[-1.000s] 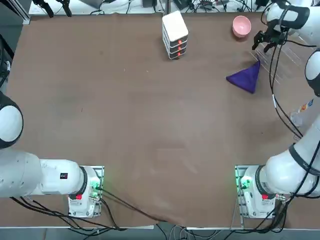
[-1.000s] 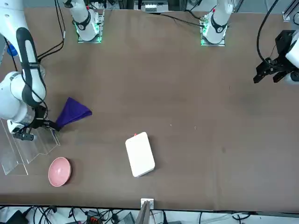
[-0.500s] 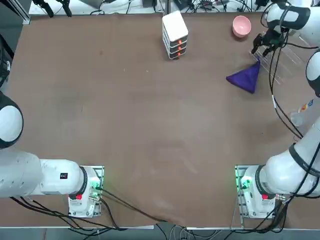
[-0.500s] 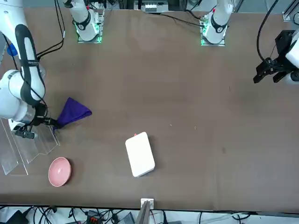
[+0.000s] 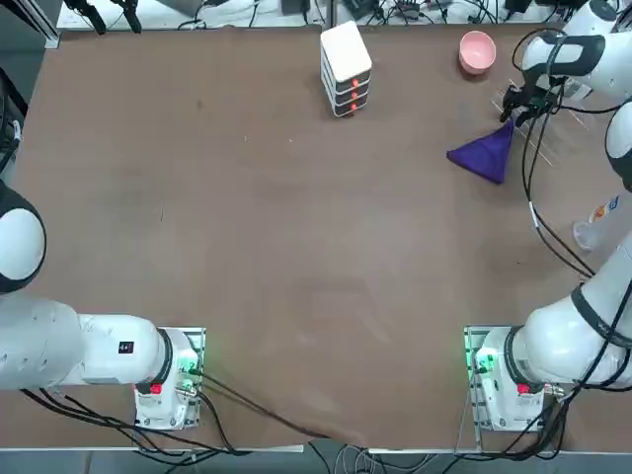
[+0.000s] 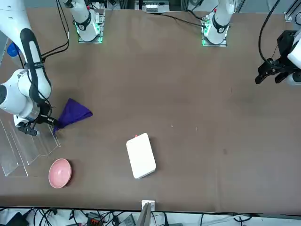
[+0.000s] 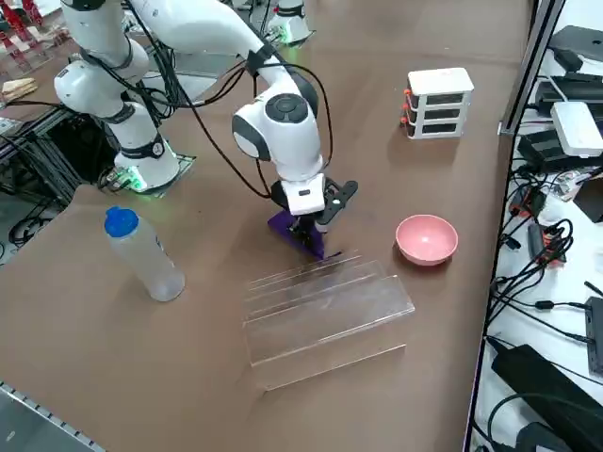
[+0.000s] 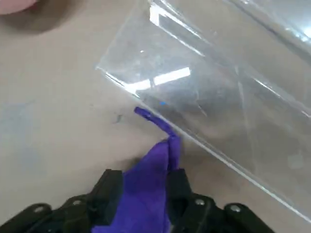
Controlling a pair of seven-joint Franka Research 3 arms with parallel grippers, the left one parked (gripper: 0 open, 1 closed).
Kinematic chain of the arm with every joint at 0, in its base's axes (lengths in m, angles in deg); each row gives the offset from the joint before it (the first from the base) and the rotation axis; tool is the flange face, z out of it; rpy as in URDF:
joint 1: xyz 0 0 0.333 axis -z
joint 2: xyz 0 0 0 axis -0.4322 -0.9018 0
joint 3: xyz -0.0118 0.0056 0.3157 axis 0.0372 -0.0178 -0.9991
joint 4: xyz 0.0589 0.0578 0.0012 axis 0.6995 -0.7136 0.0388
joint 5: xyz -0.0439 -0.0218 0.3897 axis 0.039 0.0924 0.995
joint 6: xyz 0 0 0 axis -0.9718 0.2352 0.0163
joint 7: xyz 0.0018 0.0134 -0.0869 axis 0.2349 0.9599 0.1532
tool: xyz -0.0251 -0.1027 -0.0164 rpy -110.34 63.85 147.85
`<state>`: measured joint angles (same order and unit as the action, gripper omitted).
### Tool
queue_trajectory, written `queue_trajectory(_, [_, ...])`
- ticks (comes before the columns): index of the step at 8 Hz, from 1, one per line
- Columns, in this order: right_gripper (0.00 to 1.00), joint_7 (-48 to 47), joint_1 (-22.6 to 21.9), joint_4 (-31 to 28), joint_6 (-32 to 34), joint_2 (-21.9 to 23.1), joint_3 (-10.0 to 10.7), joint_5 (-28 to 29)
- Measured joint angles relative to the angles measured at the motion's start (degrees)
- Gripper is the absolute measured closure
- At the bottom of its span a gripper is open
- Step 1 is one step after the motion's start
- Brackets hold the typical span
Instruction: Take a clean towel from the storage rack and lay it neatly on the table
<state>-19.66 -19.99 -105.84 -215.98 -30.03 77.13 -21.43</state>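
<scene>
Pinching the towel (image 5: 484,156) at its pointed corner, the right gripper (image 5: 512,103) sits upper right of the top view, beside the empty storage rack (image 7: 325,311); cloth spreads on the table (image 5: 296,247).

A dark purple-blue cloth towel (image 6: 73,113) is lying bunched in a rough triangle on the large matte brown table (image 6: 188,108). The right gripper (image 6: 51,123) is sitting at the towel's narrow corner. A clear storage rack of flat panels is standing just beside it. A round pink bowl (image 6: 59,173) and a white stacked box (image 6: 140,156) are resting nearby.
</scene>
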Motion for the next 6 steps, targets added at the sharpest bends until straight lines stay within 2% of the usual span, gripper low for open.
queue_trajectory(2, [0.47,-1.1,0.0,-0.1,-0.5,0.0,0.9,0.0])
queue_trajectory(6, [0.54,-3.3,-1.1,-0.2,-3.3,-1.8,0.9,0.0])
